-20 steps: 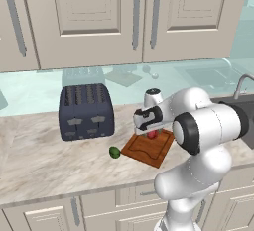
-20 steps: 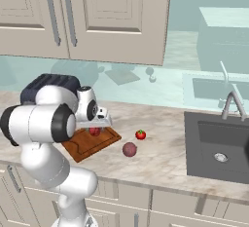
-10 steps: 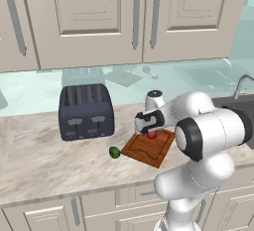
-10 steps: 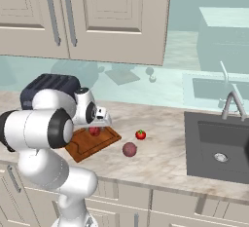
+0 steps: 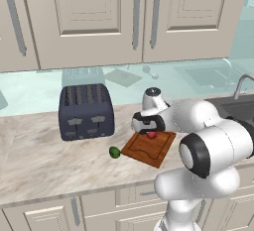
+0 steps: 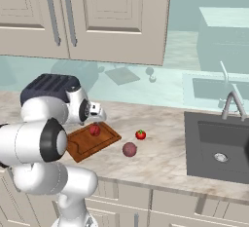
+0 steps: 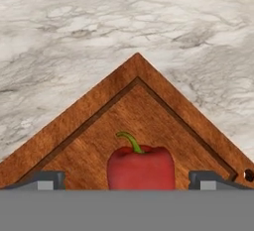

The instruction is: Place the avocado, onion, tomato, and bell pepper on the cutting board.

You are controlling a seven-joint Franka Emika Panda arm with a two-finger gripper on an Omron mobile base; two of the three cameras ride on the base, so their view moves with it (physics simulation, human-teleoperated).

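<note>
The red bell pepper [image 7: 141, 168] with its curled green stem rests on the reddish-brown cutting board [image 7: 89, 121], near one corner. My gripper [image 7: 128, 181] hovers right over it, open, with a gap between the pepper and each fingertip [image 7: 49, 180]. From the left base view, the gripper [image 5: 148, 129] sits above the pepper [image 5: 152, 135] on the board [image 5: 144, 150], and the dark-green avocado [image 5: 114, 152] lies on the counter just off the board's left corner. The tomato [image 6: 140, 134] and the mauve onion [image 6: 129, 149] lie on the counter right of the board [image 6: 80, 145].
A dark blue toaster [image 5: 87, 111] stands left of the board, close to the wall. A sink [image 6: 219, 148] with a tap [image 6: 231, 102] is sunk into the counter at the right. Marble counter [image 7: 74, 36] stretches beyond the board.
The jaws have spread wider and let go of the bell pepper, which now rests on the board. The hand has stayed over it.
</note>
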